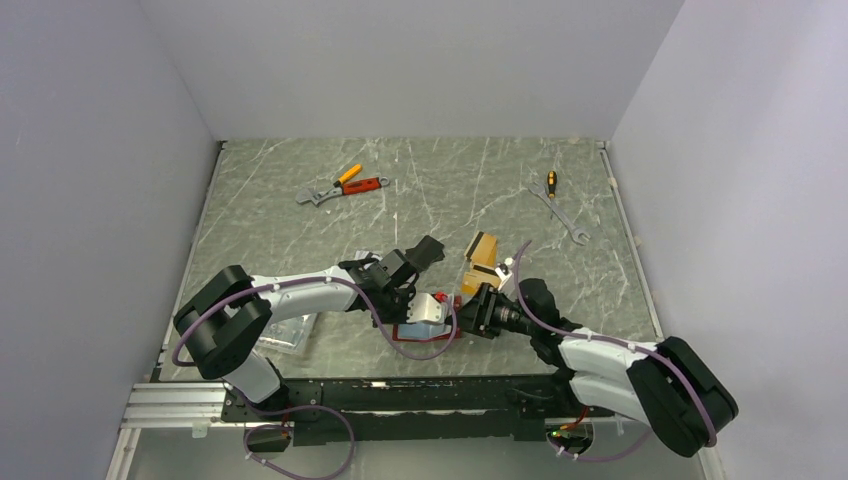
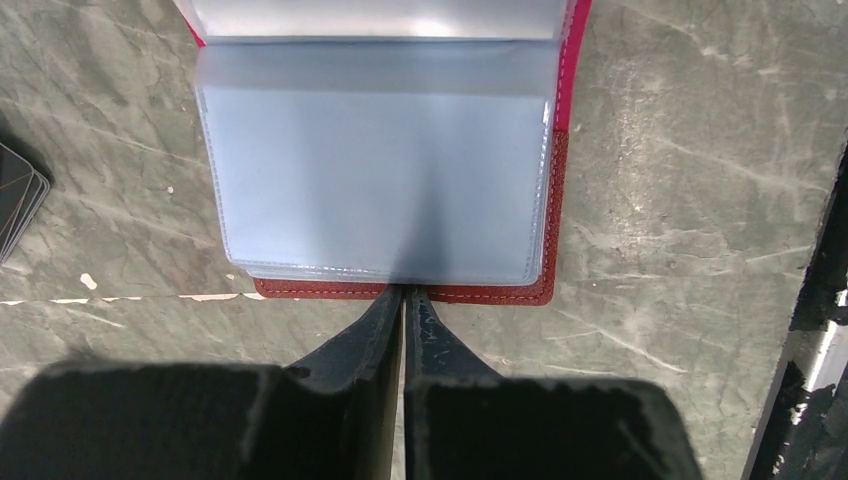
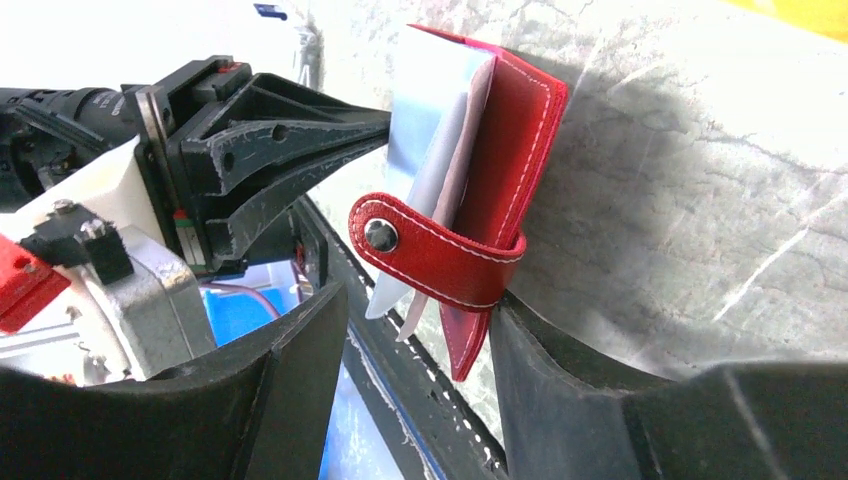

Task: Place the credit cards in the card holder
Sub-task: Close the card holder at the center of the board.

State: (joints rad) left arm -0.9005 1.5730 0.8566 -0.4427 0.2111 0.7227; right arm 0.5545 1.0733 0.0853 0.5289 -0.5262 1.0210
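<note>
The red card holder (image 2: 555, 180) lies open on the table, its clear sleeves (image 2: 380, 170) facing up and empty. My left gripper (image 2: 405, 292) is shut, its tips touching the holder's near edge; nothing shows between the fingers. My right gripper (image 3: 420, 350) is open and straddles the holder's snap tab (image 3: 430, 255), the right finger (image 3: 545, 370) against the red cover. In the top view both grippers (image 1: 432, 318) (image 1: 458, 322) meet at the holder (image 1: 420, 342) near the front edge. Orange-gold credit cards (image 1: 483, 255) sit just behind the right gripper.
A black flat stack (image 2: 15, 200) lies behind the holder. A clear plastic box (image 1: 285, 335) sits by the left arm. A wrench and pliers (image 1: 340, 185) lie at the back left, a wrench and screwdriver (image 1: 560, 205) at the back right. The table's front rail (image 2: 815, 330) is close.
</note>
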